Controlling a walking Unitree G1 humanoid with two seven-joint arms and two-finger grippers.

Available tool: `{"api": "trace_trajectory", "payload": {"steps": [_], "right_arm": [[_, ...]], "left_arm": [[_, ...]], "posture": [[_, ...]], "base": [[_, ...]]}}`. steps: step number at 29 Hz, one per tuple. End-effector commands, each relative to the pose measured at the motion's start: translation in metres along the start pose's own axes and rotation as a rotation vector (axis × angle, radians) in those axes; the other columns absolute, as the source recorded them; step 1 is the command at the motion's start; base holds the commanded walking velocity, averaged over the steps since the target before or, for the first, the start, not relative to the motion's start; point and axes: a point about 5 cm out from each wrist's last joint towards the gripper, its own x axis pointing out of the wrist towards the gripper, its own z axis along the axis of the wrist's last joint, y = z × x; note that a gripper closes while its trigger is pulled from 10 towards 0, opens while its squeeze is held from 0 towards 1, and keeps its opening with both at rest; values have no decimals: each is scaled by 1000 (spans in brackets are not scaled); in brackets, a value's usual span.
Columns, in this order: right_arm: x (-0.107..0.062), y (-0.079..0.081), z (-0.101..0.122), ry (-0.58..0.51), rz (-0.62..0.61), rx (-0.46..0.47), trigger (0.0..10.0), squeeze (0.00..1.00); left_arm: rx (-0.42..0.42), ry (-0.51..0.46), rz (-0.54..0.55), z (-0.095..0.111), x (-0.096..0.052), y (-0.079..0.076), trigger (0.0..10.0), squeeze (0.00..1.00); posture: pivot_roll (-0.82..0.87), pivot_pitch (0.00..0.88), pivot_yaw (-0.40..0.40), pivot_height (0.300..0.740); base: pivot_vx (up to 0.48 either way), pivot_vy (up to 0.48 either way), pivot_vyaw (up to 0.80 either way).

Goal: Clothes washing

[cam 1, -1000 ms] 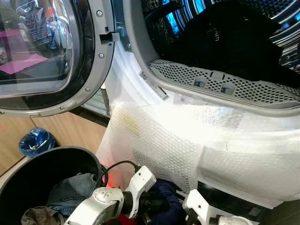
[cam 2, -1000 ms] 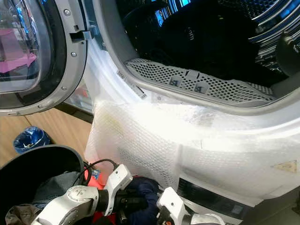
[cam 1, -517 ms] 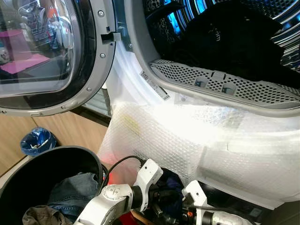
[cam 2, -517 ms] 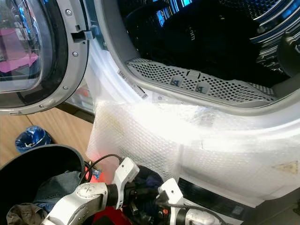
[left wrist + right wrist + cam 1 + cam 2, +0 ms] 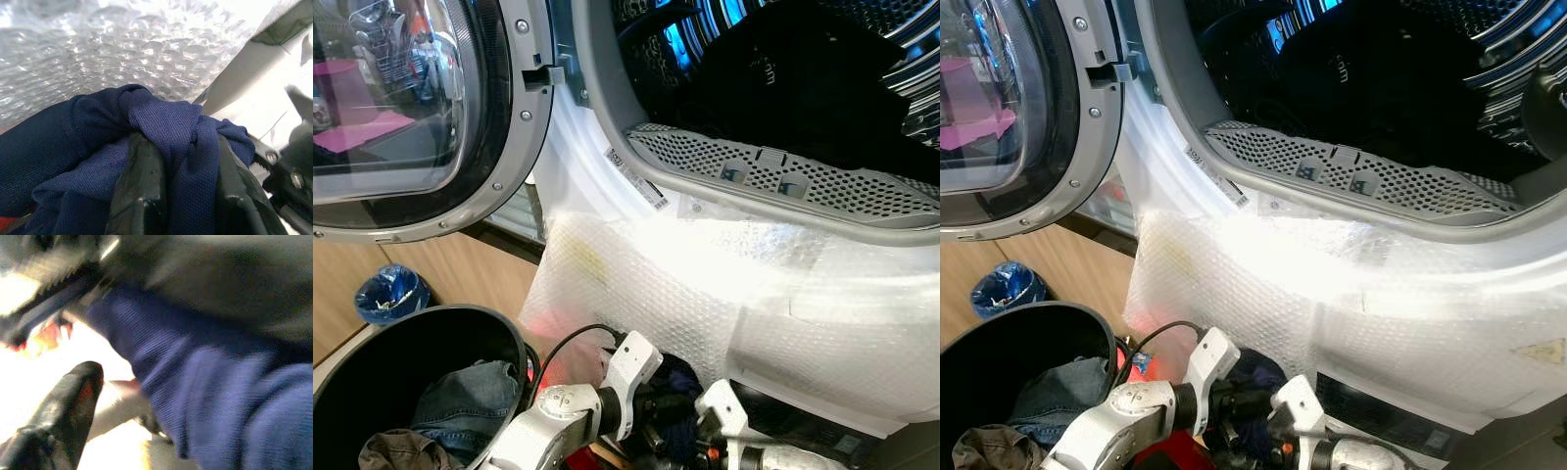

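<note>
- Gripping a navy garment [image 5: 161, 147], the left gripper [image 5: 186, 196] has its jaws closed on a bunched fold; the cloth sits between them, low in front of the washer.
- Beside it, the right gripper [image 5: 73, 401] nears the same cloth; whether its jaws are parted, I cannot tell.
- Lift well clear of the bubble wrap [image 5: 705, 294]; carry the bundle up over the perforated rim [image 5: 783, 181]; release deep inside the drum [image 5: 803, 78].
</note>
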Motion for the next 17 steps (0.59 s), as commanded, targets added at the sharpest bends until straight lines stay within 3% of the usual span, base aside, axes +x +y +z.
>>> {"api": "trace_trajectory", "payload": {"steps": [1,4,9,13,17], "right_arm": [[17,14,2,14,89,-75,10000,0],[27,8,16,-81,54,-26,10000,0],[38,1,23,-118,10,-1,10000,0],[47,-12,18,-112,-107,0,10000,0],[40,-20,6,-109,-134,40,10000,0]], "left_arm": [[35,-78,-58,20,10,-11,0,0],[32,-79,-69,21,11,-13,0,0],[-2,-98,-96,26,13,-17,0,0],[-17,-79,-163,24,14,-26,0,0],[-14,2,-246,12,8,-35,0,0]], "posture": [[-105,98,22,740],[-100,99,23,740],[-92,102,26,740],[-79,101,25,740],[-79,101,25,740]], "base": [[0,0,0],[0,0,0],[0,0,0],[0,0,0],[0,0,0]]}}
